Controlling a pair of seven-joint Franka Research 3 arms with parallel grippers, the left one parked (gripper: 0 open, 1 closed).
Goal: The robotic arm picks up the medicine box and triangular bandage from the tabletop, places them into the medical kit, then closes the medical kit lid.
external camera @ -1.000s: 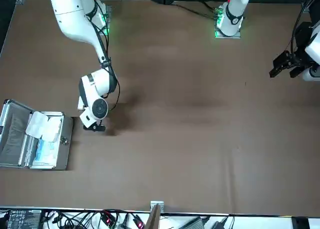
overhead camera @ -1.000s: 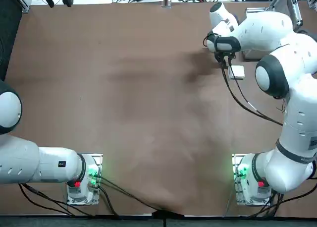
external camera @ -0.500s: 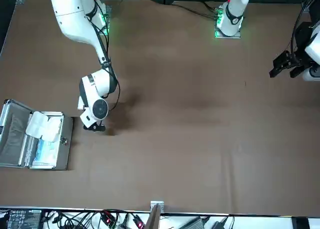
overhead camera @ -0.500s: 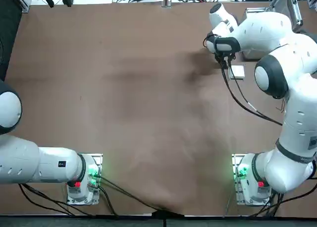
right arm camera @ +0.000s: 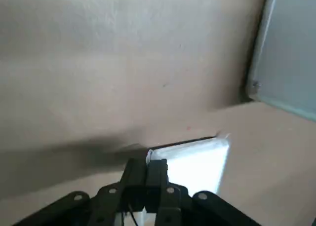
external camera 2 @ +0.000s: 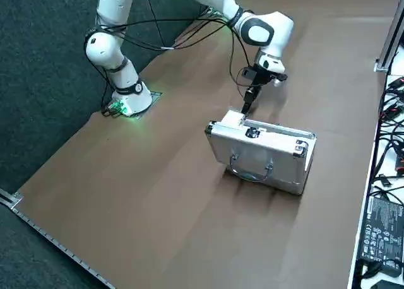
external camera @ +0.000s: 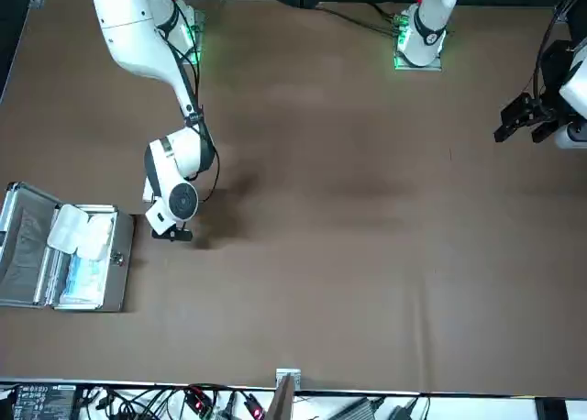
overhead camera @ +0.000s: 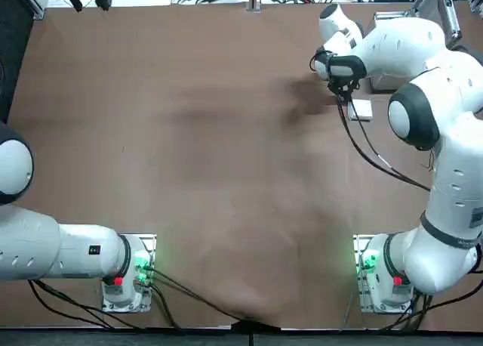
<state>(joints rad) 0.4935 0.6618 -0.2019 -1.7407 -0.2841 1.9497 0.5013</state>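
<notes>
Beside the right pincer point(right arm camera: 147, 163), on the desk point(overhead camera: 189, 149), lies the medicine box point(overhead camera: 363, 110), a small flat white square, partly covered by black cables point(overhead camera: 352, 138) in the top view. The pincer points down and is narrow, its two fingers drawn close together in the right wrist view; whether an edge of the box is caught between them, I cannot tell. In that same view the box shows bright white, with slightly crinkled edges, just behind the fingertips.

Near the box, nearer the far edge of the desk from the robot, sits the medical kit point(external camera: 120, 271), a silver case standing open. Inside it lie pale blue and white contents point(external camera: 84, 278), with a white two-lobed packet point(external camera: 78, 233) on top. The medical kit lid point(external camera 2: 255, 151) is raised on the robot's right side of the case, its thin metal handle point(external camera 2: 250, 176) on the outer face.

Outward from there, the robotic arm point(overhead camera: 453, 180) reaches from its base point(overhead camera: 375, 274) and bends over the desk toward the box, with the cables trailing along it.
</notes>
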